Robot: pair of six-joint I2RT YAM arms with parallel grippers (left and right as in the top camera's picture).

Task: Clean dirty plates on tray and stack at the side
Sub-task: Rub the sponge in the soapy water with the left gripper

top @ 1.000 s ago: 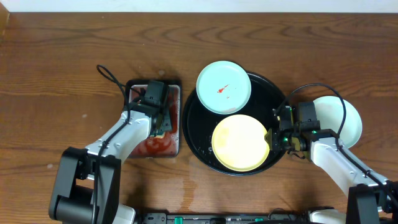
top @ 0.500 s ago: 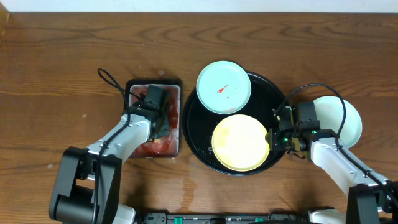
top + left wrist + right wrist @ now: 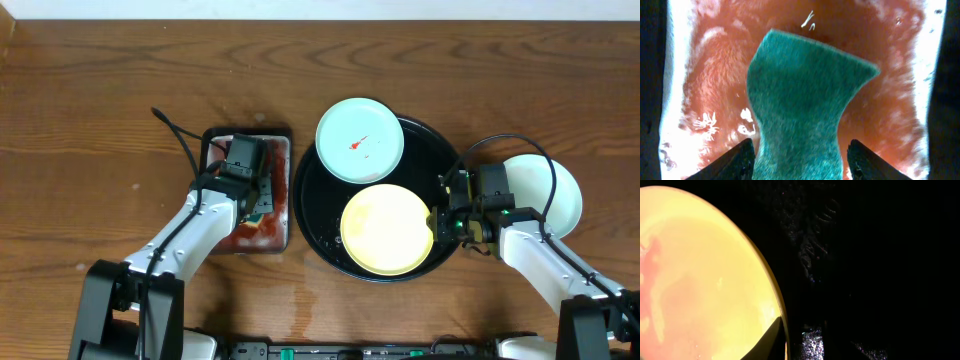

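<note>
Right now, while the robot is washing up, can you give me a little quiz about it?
1. True or false: the left pincer holds the green sponge over the red-stained sponge tray.
2. How many plates sit on the black tray? A one, B two, C three.
3. Fill in: the right pincer is at the rim of the ____ plate.
Key: 1 true; 2 B; 3 yellow plate.
</note>
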